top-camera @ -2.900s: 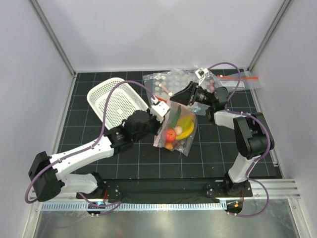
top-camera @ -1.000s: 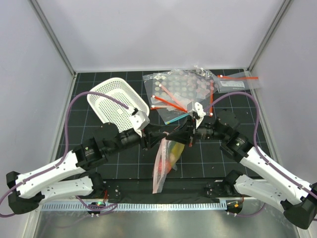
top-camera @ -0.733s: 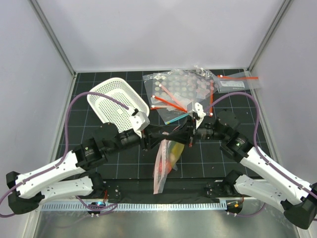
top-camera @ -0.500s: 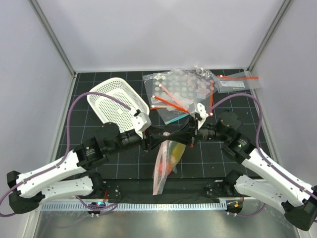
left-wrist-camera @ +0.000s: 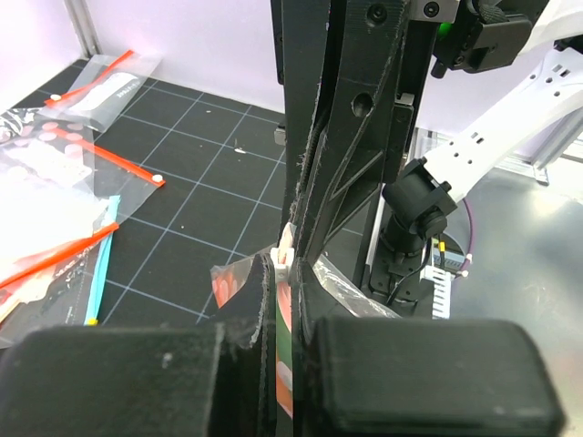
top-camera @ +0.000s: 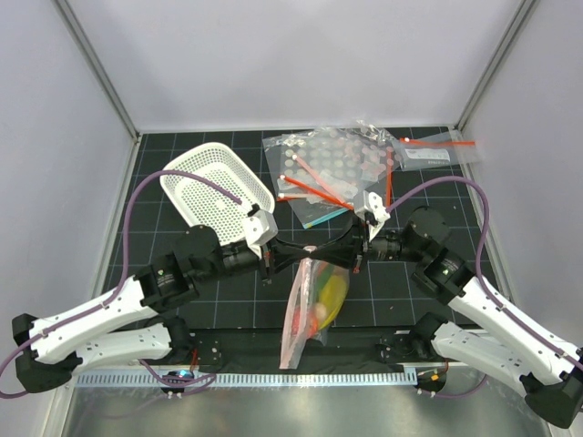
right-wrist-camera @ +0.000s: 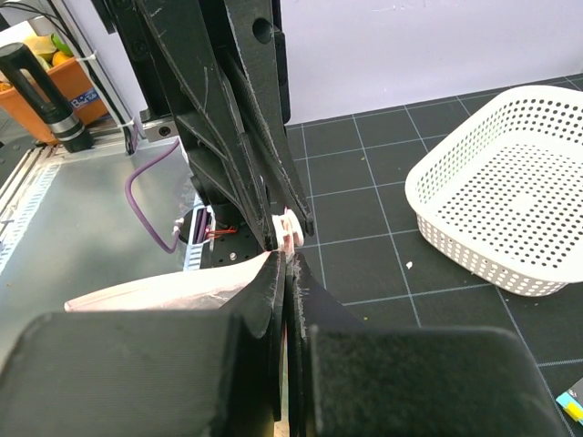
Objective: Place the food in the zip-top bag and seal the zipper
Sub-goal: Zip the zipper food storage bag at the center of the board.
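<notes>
Left fingers [top-camera: 296, 255] are pressed together on the top edge of the clear bag [top-camera: 310, 305]. Right fingers [top-camera: 348, 248] are also closed on that edge, tip to tip with the left. Both wrist views show plastic pinched between the pads. The bag hangs below the grip with food inside: a banana [top-camera: 335, 291] and a red-orange piece [top-camera: 319, 312]. Cannot tell whether the mouth is sealed. A white basket [top-camera: 217, 187] sits on the surface [top-camera: 255, 305] to the left, and a pile of spare bags [top-camera: 332, 168] lies behind.

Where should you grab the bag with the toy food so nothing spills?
Probably the top edge of the zip-top bag, pinched from opposite sides, as the left gripper and right gripper do: it's thin and flat there, and the toy food hangs below.
</notes>
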Robot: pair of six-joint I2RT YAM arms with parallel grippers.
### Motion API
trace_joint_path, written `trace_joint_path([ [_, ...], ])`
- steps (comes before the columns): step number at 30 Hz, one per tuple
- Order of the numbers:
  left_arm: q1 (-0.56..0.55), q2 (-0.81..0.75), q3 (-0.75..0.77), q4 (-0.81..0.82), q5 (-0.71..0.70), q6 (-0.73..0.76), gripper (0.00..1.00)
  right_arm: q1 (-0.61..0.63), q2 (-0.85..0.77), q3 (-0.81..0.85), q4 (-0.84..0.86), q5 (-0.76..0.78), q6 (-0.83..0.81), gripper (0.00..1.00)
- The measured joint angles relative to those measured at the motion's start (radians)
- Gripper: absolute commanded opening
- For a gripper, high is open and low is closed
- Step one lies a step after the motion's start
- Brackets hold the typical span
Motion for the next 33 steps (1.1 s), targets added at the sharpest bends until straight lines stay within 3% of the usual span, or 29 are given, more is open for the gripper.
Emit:
trace_joint_path([
  [5, 0.000, 0.000, -0.002, 0.003, 0.003, -0.001, 0.00, 0.000, -0.001, 0.000, 0.000, 0.002, 0.000, 0.05],
  [10, 0.000, 0.000, -0.002, 0.012, 0.002, -0.002, 0.00, 0.000, -0.016, -0.006, 0.002, 0.023, 0.002, 0.19],
  [14, 0.000, 0.000, -0.002, 0.011, -0.001, -0.003, 0.00, 0.001, -0.030, -0.009, 0.008, 0.040, 0.000, 0.20],
  [16, 0.000, -0.003, -0.005, 0.010, -0.003, -0.005, 0.00, 0.002, -0.032, -0.009, 0.013, 0.045, 0.000, 0.19],
  [18, 0.000, -0.008, -0.008, 0.010, -0.005, -0.006, 0.00, 0.002, -0.032, -0.009, 0.016, 0.047, -0.001, 0.04],
  [19, 0.000, -0.009, -0.008, 0.010, -0.006, -0.008, 0.00, 0.002, -0.032, -0.009, 0.017, 0.046, -0.004, 0.01],
  [28, 0.000, -0.012, -0.010, 0.009, -0.014, -0.020, 0.00, 0.002, -0.033, -0.009, 0.016, 0.060, 0.002, 0.01],
  [33, 0.000, 0.044, 0.024, 0.005, -0.022, -0.020, 0.00, 0.005, -0.080, -0.033, 0.004, 0.156, 0.016, 0.01],
])
